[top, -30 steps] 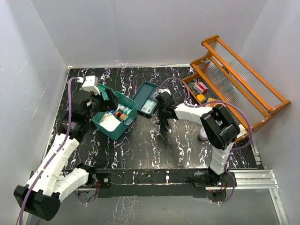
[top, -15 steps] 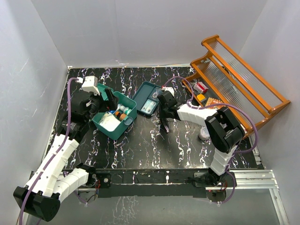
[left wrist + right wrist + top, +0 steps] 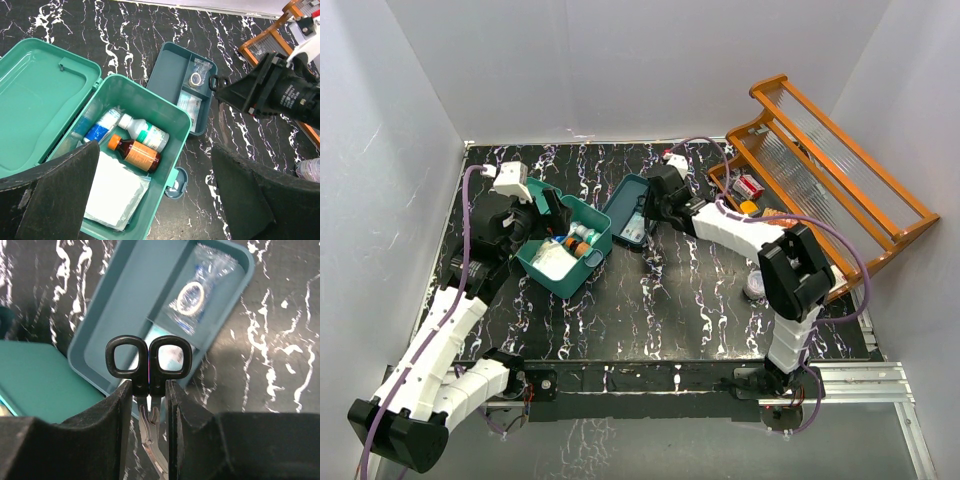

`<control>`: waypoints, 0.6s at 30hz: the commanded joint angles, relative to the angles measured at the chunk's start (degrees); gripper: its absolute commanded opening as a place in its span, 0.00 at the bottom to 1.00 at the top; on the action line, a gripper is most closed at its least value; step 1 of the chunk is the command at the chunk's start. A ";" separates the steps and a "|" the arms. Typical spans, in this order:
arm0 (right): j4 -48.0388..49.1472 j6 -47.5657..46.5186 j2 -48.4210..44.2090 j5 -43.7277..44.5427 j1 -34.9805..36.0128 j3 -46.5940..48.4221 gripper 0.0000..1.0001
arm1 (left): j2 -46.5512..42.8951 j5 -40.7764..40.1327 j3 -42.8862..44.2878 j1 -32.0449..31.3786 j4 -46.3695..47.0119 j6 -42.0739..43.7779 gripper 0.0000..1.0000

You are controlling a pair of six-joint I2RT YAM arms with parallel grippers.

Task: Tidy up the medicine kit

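Note:
The teal-green medicine kit (image 3: 595,224) stands open at the left, lid back (image 3: 40,95). Inside lie a brown bottle with an orange cap (image 3: 135,153), a white bottle (image 3: 144,132), a blue tube (image 3: 100,128) and a white gauze pack (image 3: 116,192). My left gripper (image 3: 152,200) is open above the kit, empty. My right gripper (image 3: 148,390) is shut on black-handled scissors (image 3: 149,357) and holds them over the flat dark-teal divided tray (image 3: 130,295), which holds a tape roll in a bag (image 3: 192,292). The tray also shows in the top view (image 3: 623,198).
An orange wooden rack (image 3: 820,170) stands at the right with small boxes (image 3: 748,186) on its lower shelf. A small clear container (image 3: 756,285) sits on the black marbled table near the right arm. White walls close in the back and sides.
My right gripper has moved up and left with the scissors, from the open table in front of the tray to above the tray. The left arm has not moved.

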 commanded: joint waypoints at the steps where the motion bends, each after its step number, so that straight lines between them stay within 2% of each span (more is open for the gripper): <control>1: 3.00 7.56 3.50 1.65 -0.22 6.31 0.19 | -1.53 -0.91 2.62 0.16 -0.58 0.33 0.93; 10: 2.22 23.74 12.47 8.39 -0.17 16.11 0.20 | -2.19 -1.73 3.36 0.16 -1.98 0.38 0.93; 18: -2.76 28.18 21.98 11.47 0.44 28.16 0.20 | -2.69 -1.83 3.33 0.17 -3.09 -0.15 0.93</control>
